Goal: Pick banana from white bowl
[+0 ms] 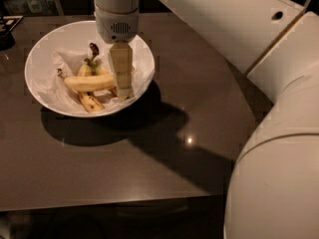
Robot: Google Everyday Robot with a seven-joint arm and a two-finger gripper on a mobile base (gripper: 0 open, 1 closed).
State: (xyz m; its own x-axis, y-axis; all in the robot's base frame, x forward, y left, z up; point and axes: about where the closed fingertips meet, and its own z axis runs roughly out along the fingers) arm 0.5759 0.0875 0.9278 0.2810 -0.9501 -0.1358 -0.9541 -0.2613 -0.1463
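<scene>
The white bowl stands on the table at the upper left, lined with crumpled white paper. The banana lies across its middle, long and pale yellow. Smaller brown-spotted bananas joined at a dark stem lie under and behind it. My gripper hangs over the right side of the bowl, its pale fingers pointing down just at the banana's right end. The banana's right tip is hidden behind the fingers.
The dark brown table runs to a front edge near the bottom and a right edge at the middle right. My white arm fills the right side of the view. A dark object sits at the far left edge.
</scene>
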